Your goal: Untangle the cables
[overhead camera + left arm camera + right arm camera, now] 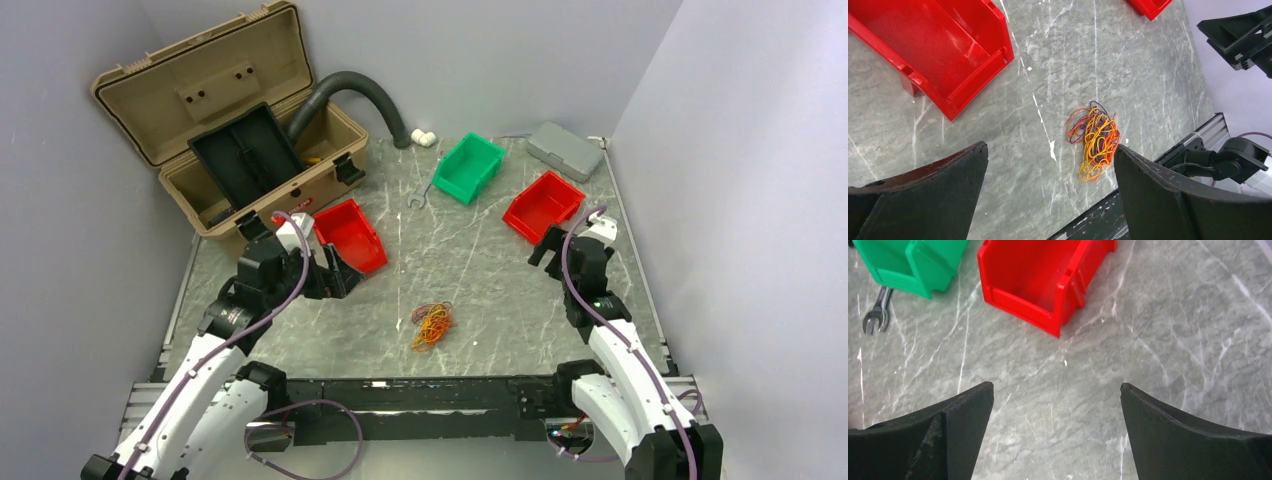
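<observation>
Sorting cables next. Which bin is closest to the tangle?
The red bin beside the toolbox; the green bin and the other red bin stand farther back on the right.

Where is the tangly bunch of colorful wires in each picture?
Top view: the cables lie low in the middle of the table, near its front edge.
Left wrist view: the cables sit right of centre, down-right of the left red bin.
Right wrist view: not in it.
Shared landmark: the left red bin, in the top and left wrist views.
</observation>
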